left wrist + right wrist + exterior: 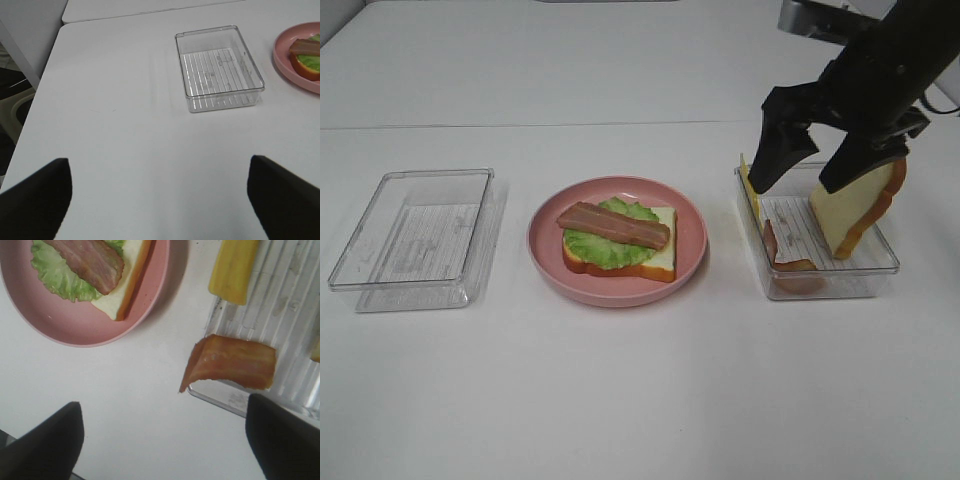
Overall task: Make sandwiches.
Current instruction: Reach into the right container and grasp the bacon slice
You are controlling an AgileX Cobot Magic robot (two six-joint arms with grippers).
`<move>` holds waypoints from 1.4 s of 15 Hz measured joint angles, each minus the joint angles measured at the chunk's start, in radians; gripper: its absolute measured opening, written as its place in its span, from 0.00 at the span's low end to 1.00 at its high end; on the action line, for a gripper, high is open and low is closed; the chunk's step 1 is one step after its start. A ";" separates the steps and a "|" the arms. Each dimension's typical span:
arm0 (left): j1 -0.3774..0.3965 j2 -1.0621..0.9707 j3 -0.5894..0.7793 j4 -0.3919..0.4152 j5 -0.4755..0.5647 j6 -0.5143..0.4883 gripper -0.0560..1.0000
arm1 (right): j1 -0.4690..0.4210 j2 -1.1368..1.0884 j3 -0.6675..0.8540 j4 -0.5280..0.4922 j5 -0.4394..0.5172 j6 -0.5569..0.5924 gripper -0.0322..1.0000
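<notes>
Right gripper (798, 185), jaws wide and empty, hangs over the clear tray (825, 290), just above the spare bacon strip (235, 362) draped on its plate-side rim, long axis running finger to finger. The unfinished sandwich (620, 240) sits on the pink plate (545, 255); the left gripper (160, 200), also wide, is well apart.

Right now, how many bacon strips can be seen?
2: one bacon strip lies across the lettuce on the pink plate; the other strip drapes over the edge of the right clear container. The right gripper may hide more.

Unfinished sandwich (618, 243) flat on plate (692, 235)
</notes>
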 joint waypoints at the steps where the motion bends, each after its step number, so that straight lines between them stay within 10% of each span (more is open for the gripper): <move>1: 0.000 0.000 0.000 0.000 0.000 0.000 0.88 | 0.014 0.033 -0.001 0.000 -0.011 0.000 0.85; 12: 0.000 0.000 0.000 0.000 0.000 0.000 0.88 | 0.020 0.228 -0.003 -0.018 -0.083 -0.002 0.84; 17: 0.000 0.000 0.000 0.000 0.000 0.000 0.88 | 0.020 0.229 -0.003 -0.027 -0.083 -0.002 0.45; 21: 0.000 0.000 0.000 0.000 0.000 0.000 0.88 | 0.020 0.229 -0.003 -0.027 -0.087 -0.002 0.43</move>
